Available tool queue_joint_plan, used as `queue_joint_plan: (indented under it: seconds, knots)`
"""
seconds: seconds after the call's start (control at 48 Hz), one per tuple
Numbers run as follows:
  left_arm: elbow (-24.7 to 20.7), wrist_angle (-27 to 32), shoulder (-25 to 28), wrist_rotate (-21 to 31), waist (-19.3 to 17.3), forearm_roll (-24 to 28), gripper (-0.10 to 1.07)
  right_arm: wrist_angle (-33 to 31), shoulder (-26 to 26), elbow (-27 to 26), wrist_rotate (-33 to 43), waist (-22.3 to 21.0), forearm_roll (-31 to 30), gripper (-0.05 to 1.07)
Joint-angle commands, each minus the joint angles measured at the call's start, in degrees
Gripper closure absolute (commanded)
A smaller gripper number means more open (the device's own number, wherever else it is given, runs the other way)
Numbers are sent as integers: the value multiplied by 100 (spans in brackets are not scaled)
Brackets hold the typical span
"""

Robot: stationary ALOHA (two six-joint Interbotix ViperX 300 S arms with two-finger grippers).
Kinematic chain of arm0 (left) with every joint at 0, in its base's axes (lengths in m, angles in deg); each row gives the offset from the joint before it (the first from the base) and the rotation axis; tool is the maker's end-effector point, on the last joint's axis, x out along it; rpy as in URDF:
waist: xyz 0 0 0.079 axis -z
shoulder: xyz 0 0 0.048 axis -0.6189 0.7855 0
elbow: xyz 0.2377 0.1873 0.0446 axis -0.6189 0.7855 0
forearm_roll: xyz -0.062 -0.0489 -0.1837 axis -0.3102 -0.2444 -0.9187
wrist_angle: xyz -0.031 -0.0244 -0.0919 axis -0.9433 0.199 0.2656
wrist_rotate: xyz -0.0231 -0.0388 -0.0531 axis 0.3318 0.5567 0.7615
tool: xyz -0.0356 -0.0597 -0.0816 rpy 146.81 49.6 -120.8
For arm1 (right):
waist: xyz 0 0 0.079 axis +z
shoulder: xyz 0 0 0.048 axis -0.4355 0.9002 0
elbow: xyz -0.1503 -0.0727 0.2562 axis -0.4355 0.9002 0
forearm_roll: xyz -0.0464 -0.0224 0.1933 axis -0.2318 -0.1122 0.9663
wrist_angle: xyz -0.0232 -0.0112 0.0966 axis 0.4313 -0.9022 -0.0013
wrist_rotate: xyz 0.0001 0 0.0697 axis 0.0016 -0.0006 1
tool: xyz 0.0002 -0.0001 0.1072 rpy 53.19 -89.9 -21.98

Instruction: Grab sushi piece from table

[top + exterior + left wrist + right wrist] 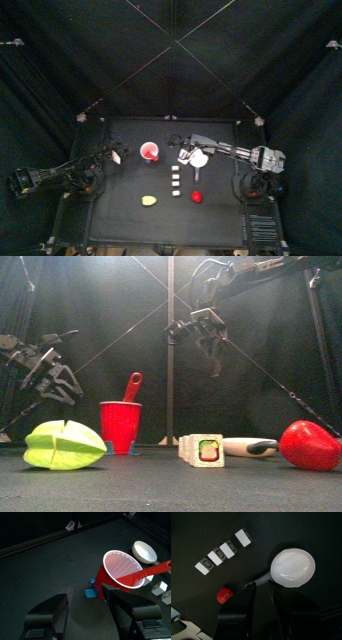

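Sushi pieces on table, right claw open above

Across the middle of the table stand a green piece at the left, a red cup with a red handle, sushi pieces, what seems a white pan, and a red piece, the right gripper hanging open above.

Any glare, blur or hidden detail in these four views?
Top view: dark, items tiny. Front view: the red plastic cup is sharp. Left wrist view: own claw blurred at the bottom edge. Right wrist view: the white round pan glares.
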Motion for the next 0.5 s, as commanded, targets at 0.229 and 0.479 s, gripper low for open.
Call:
queue_joint_plan:
  seconds: [0.229, 0.479]
  knots:
    - [-62, -26, 9, -9, -26, 9, 11, 1336, -905, 984, 35, 229, 211, 35]
    - [-62, -35, 9, 0, -18, 9, 11, 2338, -1222, 1749, 44, 290, 229, 35]
